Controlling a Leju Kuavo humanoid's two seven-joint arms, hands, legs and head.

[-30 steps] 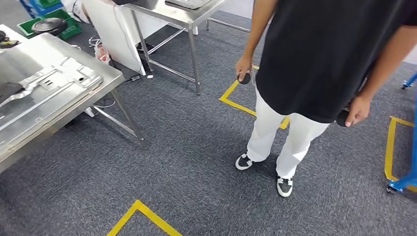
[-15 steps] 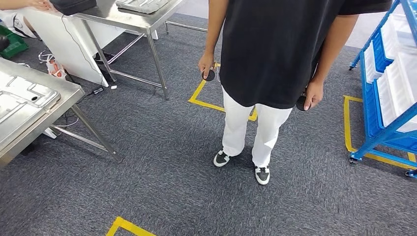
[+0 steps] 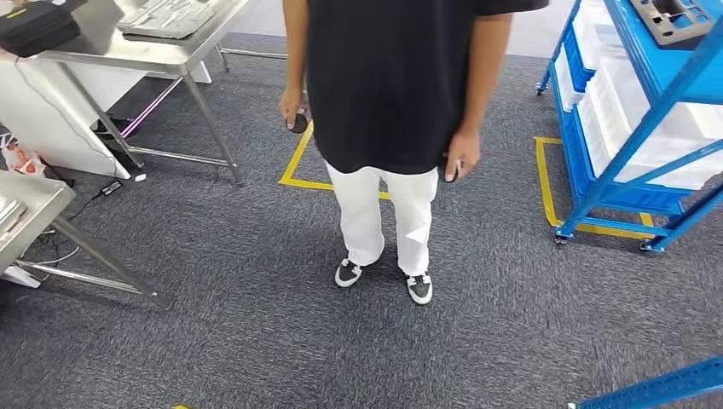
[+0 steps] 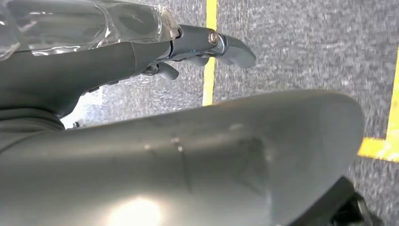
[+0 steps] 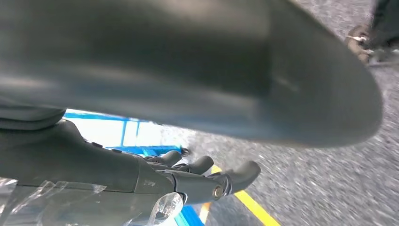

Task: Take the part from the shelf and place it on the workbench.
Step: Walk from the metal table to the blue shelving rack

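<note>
A blue shelf point(image 3: 635, 128) stands on the grey carpet point(image 3: 256, 324) at the right of the head view, with white bins point(image 3: 673, 119) on its levels and a grey moulded part point(image 3: 673, 17) lying on its top level, near the front rail; a person point(image 3: 388, 94) in a black shirt and white trousers stands between the shelf and a steel desk point(image 3: 162, 47), a small dark round object in each hand; the left robot hand point(image 4: 188, 47) hangs over the carpet beside yellow floor tape point(image 4: 209, 52), fingers loosely extended and holding nothing; the right robot hand point(image 5: 202, 176) seems likewise slack and empty, though blur obscures it.
</note>
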